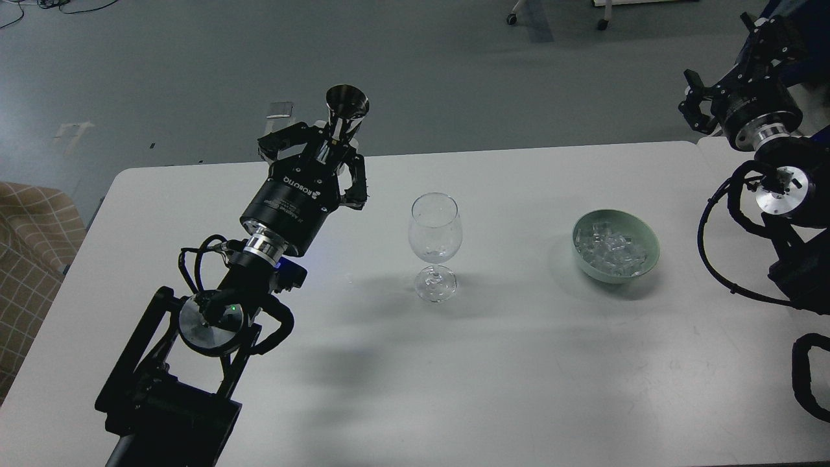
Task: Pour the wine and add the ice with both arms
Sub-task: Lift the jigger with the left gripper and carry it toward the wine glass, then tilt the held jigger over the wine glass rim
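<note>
While the left gripper (338, 144) clasps a dark flared vessel (345, 110) upright, well left of the empty wine glass (435, 245), tipping should wait until its mouth is above the rim. Ice (611, 246) sits in the green bowl (650, 259) right of the glass. The right gripper (695, 104) hangs apart; it is open and empty.

Ice (613, 250): small clear cubes heaped in a pale green bowl (645, 237), right of centre on the white table (454, 376). Wine glass (435, 245): clear, stemmed, upright, empty, at centre, well apart from the bowl. Dark funnel-mouthed metal pourer (345, 113): upright at upper left of centre, clamped in the left gripper (318, 162).
</note>
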### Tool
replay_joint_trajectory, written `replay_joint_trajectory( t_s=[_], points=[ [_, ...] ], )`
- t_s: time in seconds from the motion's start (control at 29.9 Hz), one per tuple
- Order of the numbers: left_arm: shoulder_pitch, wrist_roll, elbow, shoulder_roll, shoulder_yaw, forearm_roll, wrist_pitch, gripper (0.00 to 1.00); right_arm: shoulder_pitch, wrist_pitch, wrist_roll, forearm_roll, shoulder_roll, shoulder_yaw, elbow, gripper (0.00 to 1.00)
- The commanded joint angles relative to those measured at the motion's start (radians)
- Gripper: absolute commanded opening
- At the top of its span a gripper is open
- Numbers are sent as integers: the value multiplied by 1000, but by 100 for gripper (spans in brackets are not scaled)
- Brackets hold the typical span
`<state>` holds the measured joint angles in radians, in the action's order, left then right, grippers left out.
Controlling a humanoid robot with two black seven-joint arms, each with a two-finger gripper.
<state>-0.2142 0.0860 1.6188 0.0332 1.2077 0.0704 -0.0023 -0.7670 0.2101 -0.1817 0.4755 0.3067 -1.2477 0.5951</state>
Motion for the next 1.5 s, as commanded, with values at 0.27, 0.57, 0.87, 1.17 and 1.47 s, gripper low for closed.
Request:
replay_joint_trajectory(
  t_s=[0.27, 0.57, 0.87, 1.17, 1.47],
  points=[
    [24, 1, 16, -33, -68, 91, 22, 0, 12, 0, -1, 0, 0, -1, 0, 100],
    [18, 3, -5, -33, -66, 112, 56, 0, 25, 2, -1, -1, 9, -13, 2, 100],
    [6, 29, -5, -33, -68, 244, 74, 0, 26, 3, 1, -1, 8, -18, 6, 100],
    [-11, 43, -7, -33, -80, 297, 76, 0, 18, 3, 1, -1, 6, -18, 8, 100],
    [-17, 44, -22, -18, -103, 371, 74, 0, 18, 3, 1, -1, 9, -18, 8, 100]
  ],
)
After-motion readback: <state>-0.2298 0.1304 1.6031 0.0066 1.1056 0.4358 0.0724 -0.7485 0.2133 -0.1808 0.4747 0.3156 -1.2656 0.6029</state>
